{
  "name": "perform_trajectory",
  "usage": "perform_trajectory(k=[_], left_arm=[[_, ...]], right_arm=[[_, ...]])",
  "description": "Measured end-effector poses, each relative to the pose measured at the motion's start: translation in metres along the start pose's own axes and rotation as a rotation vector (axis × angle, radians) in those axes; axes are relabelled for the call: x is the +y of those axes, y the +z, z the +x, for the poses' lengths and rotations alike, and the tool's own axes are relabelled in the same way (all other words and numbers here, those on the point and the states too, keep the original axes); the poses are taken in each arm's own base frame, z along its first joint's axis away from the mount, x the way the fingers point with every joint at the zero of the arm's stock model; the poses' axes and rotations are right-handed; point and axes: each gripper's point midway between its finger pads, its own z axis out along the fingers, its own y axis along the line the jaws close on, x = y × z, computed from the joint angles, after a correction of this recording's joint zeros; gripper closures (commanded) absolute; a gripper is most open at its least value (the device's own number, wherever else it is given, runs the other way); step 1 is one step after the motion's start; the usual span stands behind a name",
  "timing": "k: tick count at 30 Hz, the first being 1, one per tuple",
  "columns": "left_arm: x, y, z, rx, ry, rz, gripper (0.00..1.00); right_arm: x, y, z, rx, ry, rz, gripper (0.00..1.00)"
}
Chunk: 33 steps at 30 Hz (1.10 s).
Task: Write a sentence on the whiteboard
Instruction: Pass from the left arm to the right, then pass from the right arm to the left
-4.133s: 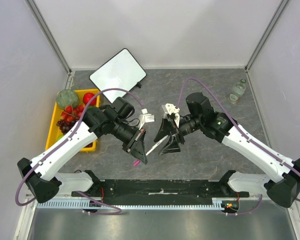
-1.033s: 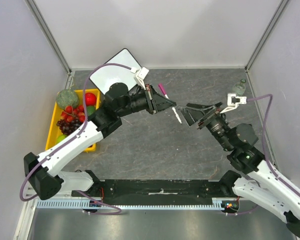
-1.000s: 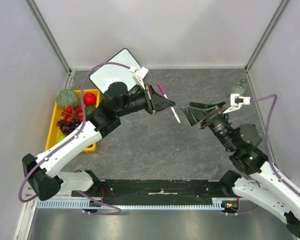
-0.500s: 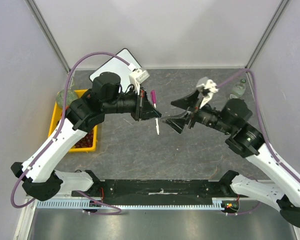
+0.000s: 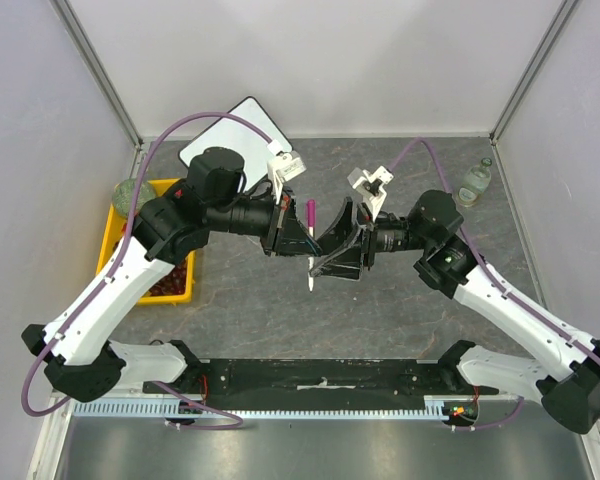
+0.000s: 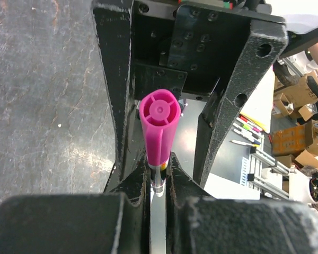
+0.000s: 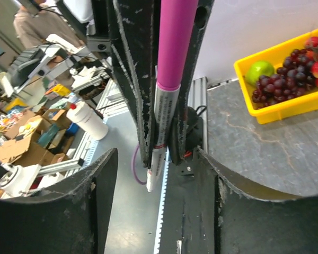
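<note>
The marker [image 5: 310, 250] hung over the middle of the bench [image 5: 420, 320]. The left jaws were shut tight on its white barrel, just below the pink cap [image 5: 310, 212]. From above, its long axis ran far to near, with the cap at the far end and the bare white end toward the arm bases. The right jaws stood apart and met it from the right, square across that axis. In the right wrist view the barrel stood dead ahead between that arm's two fingers [image 7: 69, 211]. Whether either finger touched the barrel could not be told.

By my reading, the coming move was a grip on the near half of the barrel, then a handover of the whole marker from the left jaws. It turned on the right jaws staying centred on that thin barrel.

The whiteboard [image 5: 230, 135] lay at the far left of the bench, well apart from the marker and nearer the left arm. Its near edge was hidden by that arm and crossed by a purple cable [image 5: 200, 115]. The part that showed bore no writing, so the sentence looked not yet begun.

The tip was hidden under the cap. In the left wrist view that arm's own jaws were a dark blur, so the exact grip point was hard to make out
</note>
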Motion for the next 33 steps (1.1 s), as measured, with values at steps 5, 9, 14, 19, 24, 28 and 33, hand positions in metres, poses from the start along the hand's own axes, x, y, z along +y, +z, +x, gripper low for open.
perform_trajectory(k=[5, 9, 14, 19, 24, 28, 33], left_arm=[[-0.006, 0.001, -0.005, -0.016, 0.020, 0.034, 0.98], [-0.011, 0.001, -0.005, -0.011, 0.024, 0.066, 0.98], [-0.010, 0.001, -0.004, -0.007, 0.026, 0.075, 0.41], [-0.001, 0.003, 0.001, -0.012, 0.015, 0.035, 0.34], [0.004, -0.002, 0.009, -0.021, 0.011, -0.005, 0.27], [0.007, -0.006, 0.006, -0.045, 0.019, -0.041, 0.23], [0.015, -0.019, 0.008, -0.096, 0.030, -0.123, 0.21]], right_arm=[[0.010, 0.001, 0.001, -0.021, 0.018, -0.061, 0.65], [0.010, 0.003, 0.004, -0.028, 0.033, -0.082, 1.00], [0.009, 0.003, 0.008, -0.031, 0.058, -0.078, 1.00], [0.001, 0.005, 0.005, -0.064, 0.051, -0.011, 1.00], [-0.003, 0.004, -0.006, -0.115, 0.034, 0.027, 1.00], [-0.009, 0.004, -0.014, -0.159, 0.028, 0.065, 1.00], [-0.018, -0.006, -0.026, -0.262, 0.032, 0.169, 1.00]])
